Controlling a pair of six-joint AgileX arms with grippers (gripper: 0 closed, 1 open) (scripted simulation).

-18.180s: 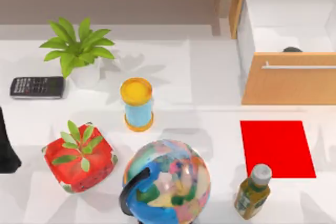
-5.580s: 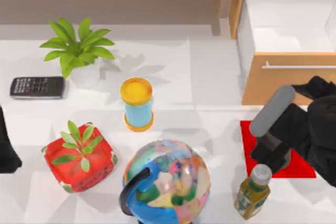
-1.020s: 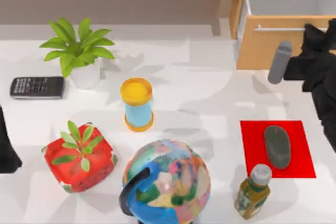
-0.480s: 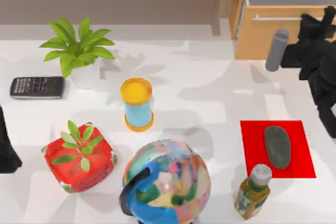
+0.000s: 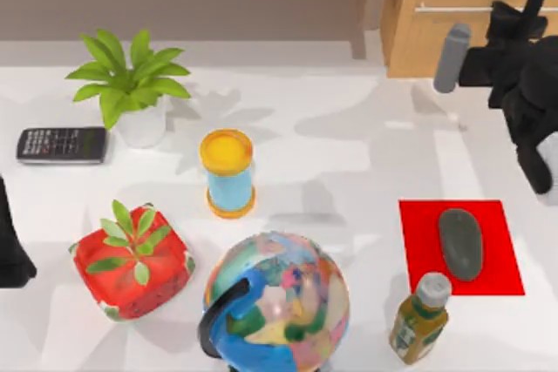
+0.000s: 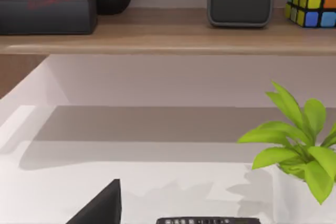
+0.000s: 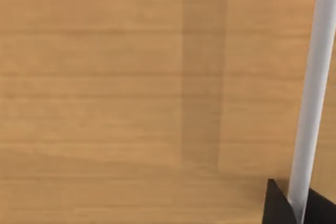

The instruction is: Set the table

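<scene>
Right end effector (image 5: 514, 23) sits at the drawer front (image 5: 453, 37) of the light-wood cabinet, at the far right of the white counter (image 5: 349, 154). In the right wrist view the wood face fills the frame and the silver drawer handle (image 7: 312, 93) runs right past a dark finger tip (image 7: 278, 205). Finger state: you cannot tell whether they are open or closed on the handle.

Status, judged from the layout:
- Drawer looks pushed in; no white lining is visible in the top view.
- The grey computer mouse (image 5: 460, 244) lies on the red mat (image 5: 423, 246), well apart from the end effector, on the near side of the counter from it.
- The green bottle (image 5: 418, 318) stands just beside the mat's near corner.

So the placing and the drawer closing both look done, or nearly so. What you have left is likely only to free the end effector from the handle and pull the arm back.

Left arm (image 5: 10, 254) is parked at the left counter edge, beside the red planter (image 5: 131, 272); its finger state cannot be told either.
</scene>
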